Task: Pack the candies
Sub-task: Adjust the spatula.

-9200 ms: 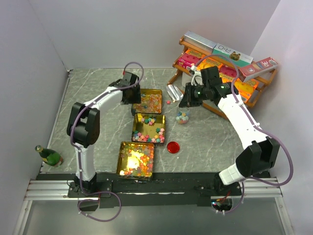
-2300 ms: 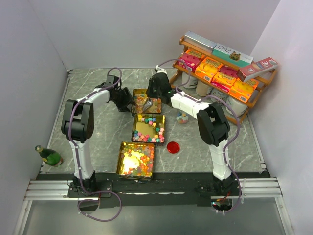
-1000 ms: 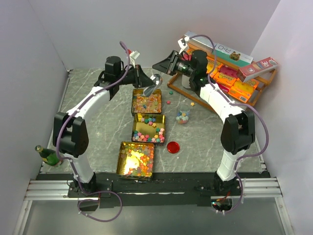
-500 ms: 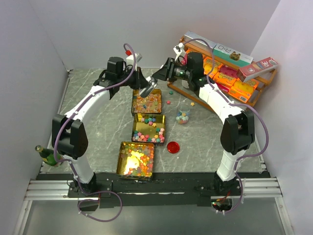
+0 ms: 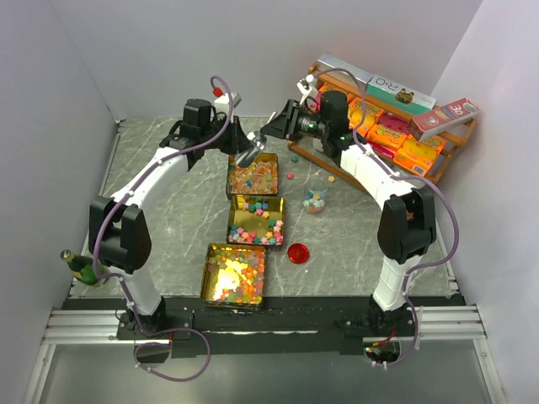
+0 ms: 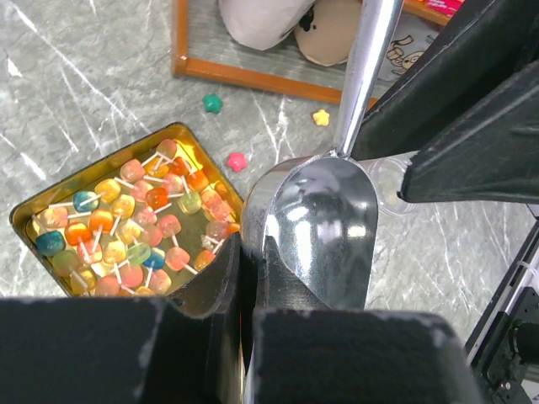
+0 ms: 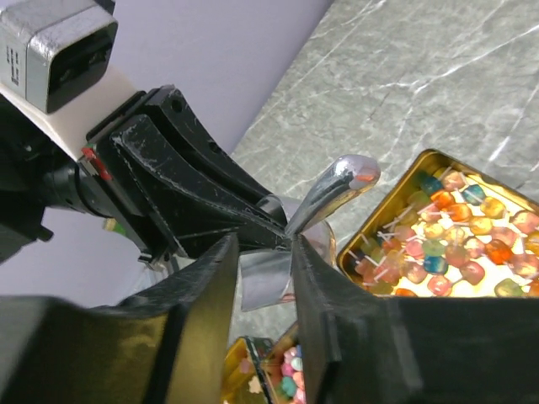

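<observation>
My left gripper [image 5: 242, 145] [image 6: 253, 248] is shut on the back rim of a shiny metal scoop [image 5: 251, 156] [image 6: 324, 219], which hangs empty above the far gold tin [image 5: 277, 177]. My right gripper [image 5: 271, 130] [image 7: 263, 248] is open. Its fingers stand close to the neck of the scoop's handle. Candies [image 6: 126, 227] on small sticks fill the far tin, and star candies [image 5: 256, 220] lie in the middle tin. More candies [image 5: 236, 273] fill the near tin. A few loose candies [image 5: 289, 175] lie on the table.
A small clear jar [image 5: 315, 202] with some candies in it stands right of the tins. A red round lid [image 5: 297, 252] lies nearer to me. A wooden shelf [image 5: 379, 126] of orange and pink boxes is at the back right. A green bottle [image 5: 84, 268] stands at the left edge.
The right gripper has come up and left to the scoop and its jaws have widened. The left gripper has come up and closed on the scoop.
</observation>
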Controlling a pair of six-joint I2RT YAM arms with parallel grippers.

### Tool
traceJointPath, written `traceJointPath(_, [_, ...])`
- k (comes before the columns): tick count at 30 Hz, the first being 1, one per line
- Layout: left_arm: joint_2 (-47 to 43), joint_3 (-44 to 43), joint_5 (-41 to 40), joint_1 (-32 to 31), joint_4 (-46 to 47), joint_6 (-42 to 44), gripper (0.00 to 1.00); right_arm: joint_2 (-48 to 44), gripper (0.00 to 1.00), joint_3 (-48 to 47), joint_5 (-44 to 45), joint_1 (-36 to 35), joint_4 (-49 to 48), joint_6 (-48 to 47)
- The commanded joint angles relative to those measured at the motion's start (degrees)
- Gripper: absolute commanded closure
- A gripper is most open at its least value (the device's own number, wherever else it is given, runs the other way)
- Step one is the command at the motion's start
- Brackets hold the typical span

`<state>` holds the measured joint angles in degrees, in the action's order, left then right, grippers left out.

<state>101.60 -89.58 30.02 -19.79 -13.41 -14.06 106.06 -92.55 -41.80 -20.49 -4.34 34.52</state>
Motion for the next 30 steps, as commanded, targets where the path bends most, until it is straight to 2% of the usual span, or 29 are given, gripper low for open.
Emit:
traceJointPath(1, [-1.67, 0.63, 0.39, -0.42, 2.07, 0.53, 0.99, 2.30, 0.57, -2.01, 0.48, -1.48, -3.41, 1.34])
traceJointPath(6, [-1.32, 0.81, 1.09, -0.42, 2.77, -0.35, 0.99, 3.18, 0.54, -2.10, 4.27, -2.27, -1.48, -0.33])
traceJointPath(13, [-1.49, 1.51, -1.27, -0.42, 3.56, -1.23, 0.99, 4.33, 0.59, -2.80, 9.19, -2.80, 0.29, -0.95])
traceJointPath(20, [-1.06, 2.13, -0.31, -0.51, 3.92, -2.02, 0.99, 6.44, 0.63, -2.45, 6.91, -2.80, -6.28, 2.91])
traceJointPath(24, [-0.18, 1.52, -0.14, -0.51, 3.13, -2.19, 0.99, 8.63, 0.77, -2.89, 4.80, -2.89, -8.32, 3.80])
traceJointPath(25, [0.08, 1.25, -0.22, -0.51, 2.95, -2.28, 0.99, 9.07, 0.88, -3.16, 3.93, -2.89, -8.32, 3.62])
traceJointPath(27, [0.52, 0.90, -0.31, -0.42, 2.51, -2.19, 0.99, 9.69, 0.97, -2.90, 3.83, -2.89, -8.75, 3.71])
traceJointPath(28, [0.61, 0.81, -0.23, -0.42, 2.42, -2.63, 0.96, 9.78, 1.00, -2.46, 4.27, -2.89, -9.02, 3.27])
traceJointPath(30, [1.05, 0.72, -1.27, -0.42, 1.99, -2.81, 0.87, 9.34, 1.00, -0.97, 5.15, -2.89, -9.28, 2.48])
